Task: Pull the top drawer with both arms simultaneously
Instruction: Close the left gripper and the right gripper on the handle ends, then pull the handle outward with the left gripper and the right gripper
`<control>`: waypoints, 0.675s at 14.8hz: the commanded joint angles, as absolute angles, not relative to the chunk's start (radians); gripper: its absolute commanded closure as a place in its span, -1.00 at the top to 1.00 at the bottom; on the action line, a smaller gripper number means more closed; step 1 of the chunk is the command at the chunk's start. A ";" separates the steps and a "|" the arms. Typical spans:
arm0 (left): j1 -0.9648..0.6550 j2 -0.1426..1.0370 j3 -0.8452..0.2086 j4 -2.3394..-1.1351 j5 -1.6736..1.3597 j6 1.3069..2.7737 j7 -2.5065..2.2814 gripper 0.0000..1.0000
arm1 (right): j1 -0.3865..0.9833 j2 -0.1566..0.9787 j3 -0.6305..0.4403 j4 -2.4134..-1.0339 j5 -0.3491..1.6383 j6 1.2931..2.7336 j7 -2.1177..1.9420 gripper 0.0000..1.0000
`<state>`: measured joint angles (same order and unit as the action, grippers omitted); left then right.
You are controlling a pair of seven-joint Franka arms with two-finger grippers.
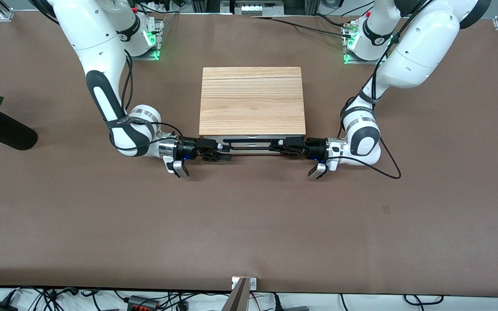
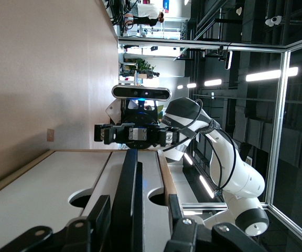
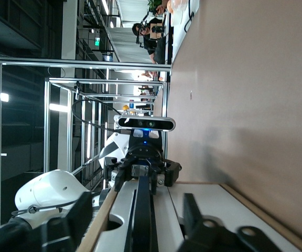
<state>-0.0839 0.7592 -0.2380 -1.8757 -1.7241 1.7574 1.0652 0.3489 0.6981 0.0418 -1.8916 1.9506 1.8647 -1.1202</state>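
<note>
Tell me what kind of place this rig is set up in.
Most likely a robotics lab or test cell. Two arms are bolted to a brown-covered table, metal framing surrounds the bench, and cables and power bricks trail along the table's edge nearest the front camera.

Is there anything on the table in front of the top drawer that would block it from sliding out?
Nothing visible: the table before the top drawer is bare. The left gripper and right gripper straddle the handle ends.

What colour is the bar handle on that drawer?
Black. The handle shows best in the left wrist view, against the drawer's white front.
</note>
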 commanded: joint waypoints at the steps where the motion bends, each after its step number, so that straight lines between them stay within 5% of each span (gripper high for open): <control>1: -0.069 0.753 -0.253 -1.899 -1.756 1.749 1.095 -0.40 | 0.362 0.689 0.046 -1.908 1.977 1.878 -1.150 0.35; 6: -0.072 0.762 -0.252 -1.894 -1.769 1.758 1.101 -0.78 | 0.380 0.693 0.046 -1.914 1.974 1.878 -1.140 -0.25; 8: -0.074 0.764 -0.252 -1.890 -1.769 1.761 1.101 -0.78 | 0.377 0.693 0.045 -1.913 1.968 1.868 -1.137 -0.68; 10: -0.072 0.775 -0.250 -1.882 -1.770 1.761 1.103 -0.81 | 0.380 0.695 0.045 -1.913 1.968 1.873 -1.138 -0.78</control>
<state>-0.0813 0.7662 -0.2383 -1.8854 -1.7312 1.7708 1.0719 0.3617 0.6967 0.0405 -1.9045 1.9533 1.8568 -1.1208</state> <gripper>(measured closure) 0.819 0.802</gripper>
